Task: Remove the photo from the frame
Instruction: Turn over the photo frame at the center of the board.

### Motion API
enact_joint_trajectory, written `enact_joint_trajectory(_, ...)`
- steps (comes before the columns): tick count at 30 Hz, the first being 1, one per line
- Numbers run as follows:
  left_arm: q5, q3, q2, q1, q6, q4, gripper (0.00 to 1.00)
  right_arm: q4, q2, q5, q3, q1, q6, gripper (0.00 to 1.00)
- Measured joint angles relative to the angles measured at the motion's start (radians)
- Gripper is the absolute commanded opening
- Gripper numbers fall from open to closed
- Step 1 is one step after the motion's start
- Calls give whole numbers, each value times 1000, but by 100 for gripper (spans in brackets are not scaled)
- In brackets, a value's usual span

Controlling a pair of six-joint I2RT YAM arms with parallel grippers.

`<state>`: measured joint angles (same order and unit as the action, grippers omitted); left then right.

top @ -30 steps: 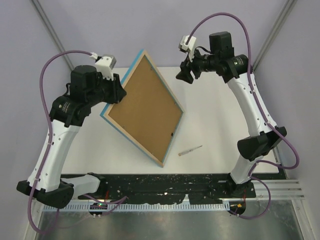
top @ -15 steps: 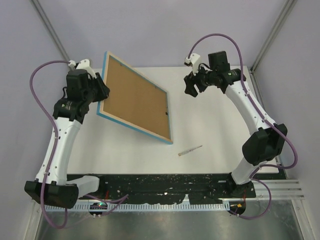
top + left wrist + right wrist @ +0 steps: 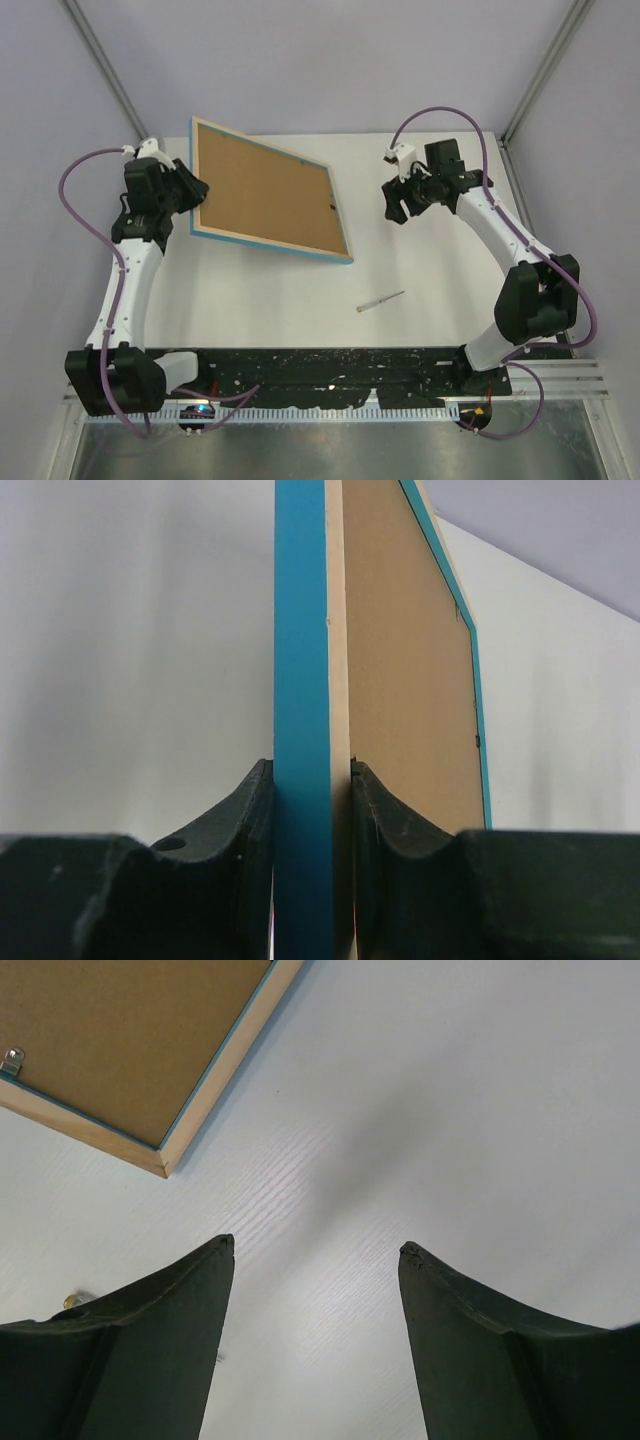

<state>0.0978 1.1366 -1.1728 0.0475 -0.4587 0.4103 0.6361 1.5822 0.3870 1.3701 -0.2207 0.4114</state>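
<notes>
Frame (image 3: 300, 660) edge clamped between left fingers (image 3: 235, 825).

I have open tabletop (image 3: 440, 275) between the frame (image 3: 265, 195) and my right gripper (image 3: 394, 205). Only a thin stick (image 3: 381, 300) lies nearer me, well apart from both.

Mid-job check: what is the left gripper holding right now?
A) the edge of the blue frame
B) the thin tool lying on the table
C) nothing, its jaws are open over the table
A: in the left wrist view the left gripper is shut on the frame, with one jaw pressed against each face at its blue edge.
</notes>
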Motion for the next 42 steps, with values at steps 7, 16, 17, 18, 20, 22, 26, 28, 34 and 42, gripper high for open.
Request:
enact_joint_trajectory(7, 146, -30, -127, 37, 14, -119, 0, -39, -18, 3, -98, 23, -25, 71)
enact_joint_trajectory(16, 262, -134, -204, 39, -5, -192, 0, -60, -28, -5, -106, 31, -34, 71)
enact_joint_trajectory(17, 269, -138, -211, 39, -6, -195, 0, -60, -33, -10, -106, 31, -35, 71)
enact_joint_trajectory(18, 273, -141, -216, 39, -6, -200, 0, -61, -39, -16, -106, 31, -38, 71)
enact_joint_trajectory(20, 281, -149, -230, 39, -9, -212, 0, -60, -48, -31, -106, 31, -44, 71)
enact_joint_trajectory(22, 289, -157, -246, 39, -11, -224, 0, -62, -55, -47, -106, 31, -51, 71)
enact_joint_trajectory(26, 296, -167, -279, 35, -14, -242, 0, -92, -58, -70, -129, 31, -79, 71)
enact_joint_trajectory(28, 295, -173, -288, 31, -14, -246, 2, -108, -55, -80, -152, 31, -99, 70)
enact_joint_trajectory(34, 289, -182, -312, 13, -13, -255, 9, -165, 2, -102, -198, 31, -152, 70)
enact_joint_trajectory(42, 287, -184, -362, 6, -13, -262, 15, -230, 61, -143, -241, 31, -193, 70)
